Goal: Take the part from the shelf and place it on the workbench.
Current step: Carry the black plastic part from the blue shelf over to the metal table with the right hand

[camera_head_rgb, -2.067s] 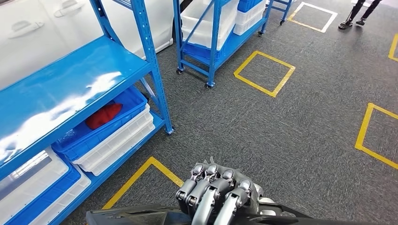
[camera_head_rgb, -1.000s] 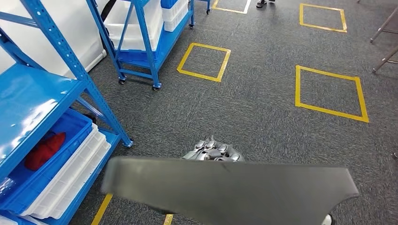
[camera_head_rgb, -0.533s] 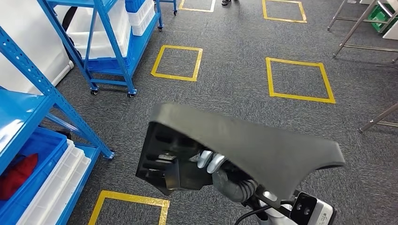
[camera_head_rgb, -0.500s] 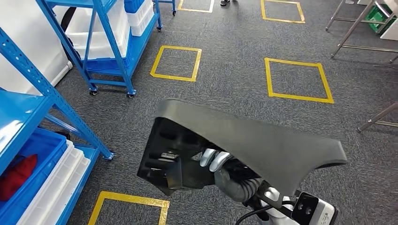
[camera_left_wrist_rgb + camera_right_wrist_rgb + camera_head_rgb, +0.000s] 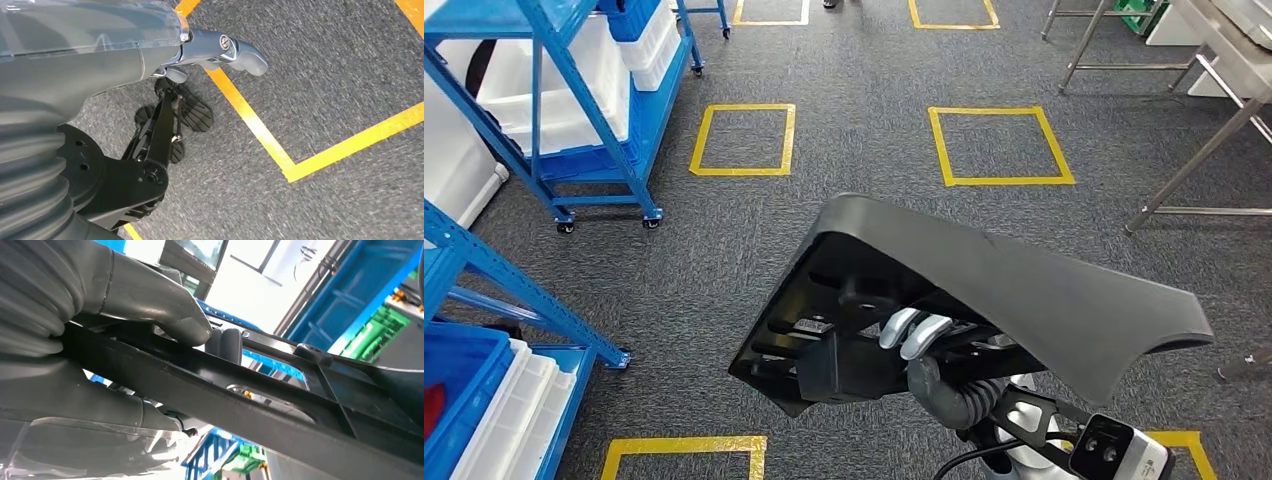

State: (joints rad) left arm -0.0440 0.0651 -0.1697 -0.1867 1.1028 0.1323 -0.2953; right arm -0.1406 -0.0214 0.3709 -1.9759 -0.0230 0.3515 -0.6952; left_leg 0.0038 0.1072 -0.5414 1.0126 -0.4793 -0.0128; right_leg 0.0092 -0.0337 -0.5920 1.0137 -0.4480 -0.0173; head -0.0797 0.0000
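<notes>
The right hand (image 5: 916,335) grips the part (image 5: 984,300), a big dark grey moulded panel with ribs on its underside, and holds it up in the air above the grey carpet (image 5: 864,150), clear of both shelf and bench. In the right wrist view the thumb (image 5: 165,305) presses on one side of a black rib (image 5: 200,385) while the fingertips (image 5: 227,342) curl over from the other. The left hand (image 5: 220,47) hangs low over the carpet beside a yellow tape line (image 5: 250,120); it is open. A blue shelf (image 5: 484,270) with bins stands on the left, a wheeled blue rack (image 5: 594,110) further back, and metal bench legs (image 5: 1194,150) at far right.
</notes>
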